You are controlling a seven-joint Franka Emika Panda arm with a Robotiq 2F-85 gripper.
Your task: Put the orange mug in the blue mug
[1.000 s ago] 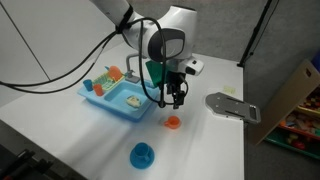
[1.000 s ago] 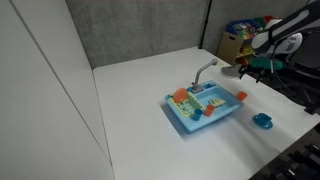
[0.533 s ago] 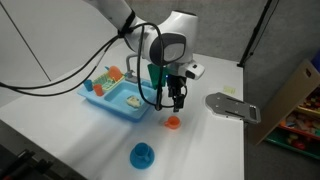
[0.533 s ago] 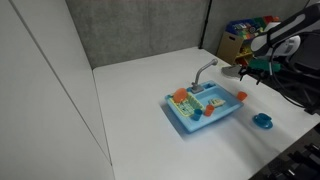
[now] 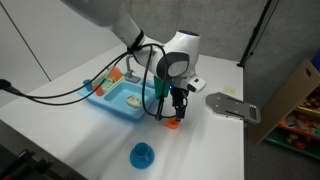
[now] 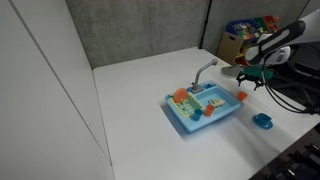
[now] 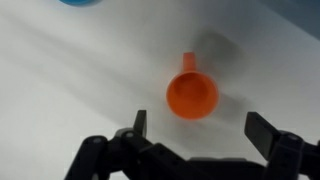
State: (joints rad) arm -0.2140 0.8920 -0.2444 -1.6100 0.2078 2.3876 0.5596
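The small orange mug (image 7: 192, 95) stands upright on the white table, its handle pointing away in the wrist view. It also shows in both exterior views (image 5: 173, 123) (image 6: 240, 96). My gripper (image 7: 200, 128) is open and hovers just above the orange mug, a little to one side of it, with nothing between the fingers; it shows in both exterior views (image 5: 176, 108) (image 6: 252, 80). The blue mug (image 5: 143, 154) stands apart near the table's front edge, also in an exterior view (image 6: 262, 121), and as a sliver at the wrist view's top edge (image 7: 78, 2).
A blue toy sink (image 5: 117, 96) with small items in it stands beside the orange mug, also seen in an exterior view (image 6: 200, 108). A grey flat object (image 5: 232, 105) lies on the table. A cardboard box (image 5: 290, 95) stands past the table edge.
My gripper has dropped lower and moved closer over the orange mug. The mugs have not moved.
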